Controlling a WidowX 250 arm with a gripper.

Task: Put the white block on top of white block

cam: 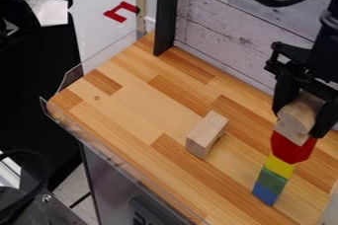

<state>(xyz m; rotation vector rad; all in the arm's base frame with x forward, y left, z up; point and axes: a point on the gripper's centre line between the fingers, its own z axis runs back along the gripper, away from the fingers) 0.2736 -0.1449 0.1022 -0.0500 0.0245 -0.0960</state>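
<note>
In the camera view, we saw the end effector at the right, pinching a pale wooden block at the top of the stack, directly above a red block. Below came yellow, green and blue blocks. We saw another pale block lying apart on the tabletop.

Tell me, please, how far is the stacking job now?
Blue, green, yellow and red blocks already look stacked. The gripper has pale wood between its fingers, over the red one; whether one block or two, I cannot tell. Releasing it and moving away seem left. Another pale block lies on the table, apart from the stack.
</note>
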